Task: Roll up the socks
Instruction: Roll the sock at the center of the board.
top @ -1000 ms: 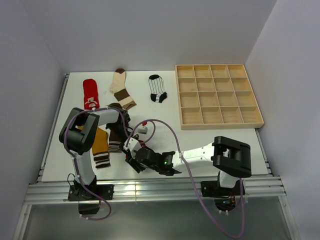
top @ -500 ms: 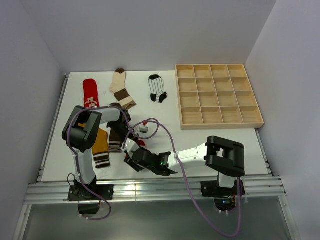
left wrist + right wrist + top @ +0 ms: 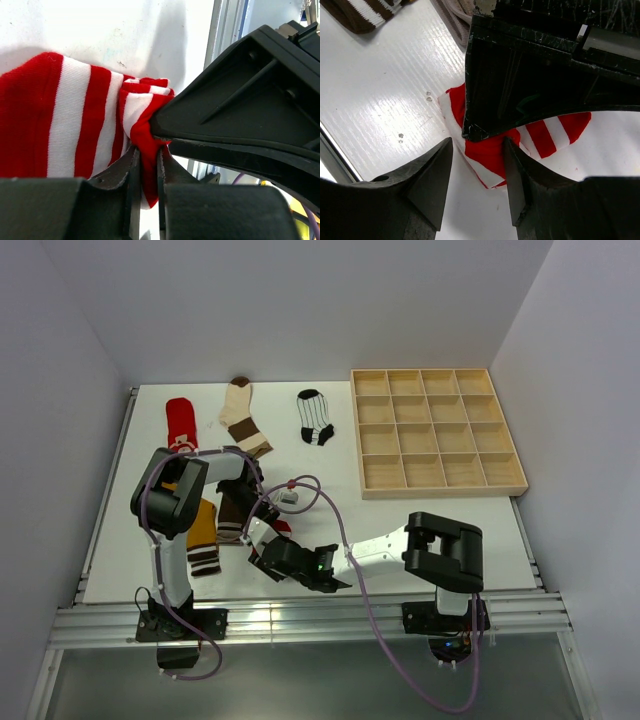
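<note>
The red-white striped sock (image 3: 65, 115) lies on the white table near the front edge, and only a red scrap of it (image 3: 283, 527) shows in the top view. My left gripper (image 3: 146, 155) is shut on the sock's bunched red end. My right gripper (image 3: 477, 145) is open, with its fingers on either side of that same end (image 3: 490, 152), just under the left gripper's black body. The grippers meet in the top view, left (image 3: 268, 523) above right (image 3: 262, 555). The mustard sock (image 3: 203, 535) and the dark brown sock (image 3: 232, 510) lie just to the left.
The red patterned sock (image 3: 181, 427), the cream-and-brown sock (image 3: 243, 418) and the white black-striped sock (image 3: 316, 417) lie along the back. A wooden compartment tray (image 3: 437, 430) stands at the back right. A brown striped cuff (image 3: 365, 15) lies close to my right gripper. The table's front rail (image 3: 300, 618) is near.
My right arm's elbow has shifted left and my left arm's upper link slightly right. Both grippers have stayed together at the striped sock.
</note>
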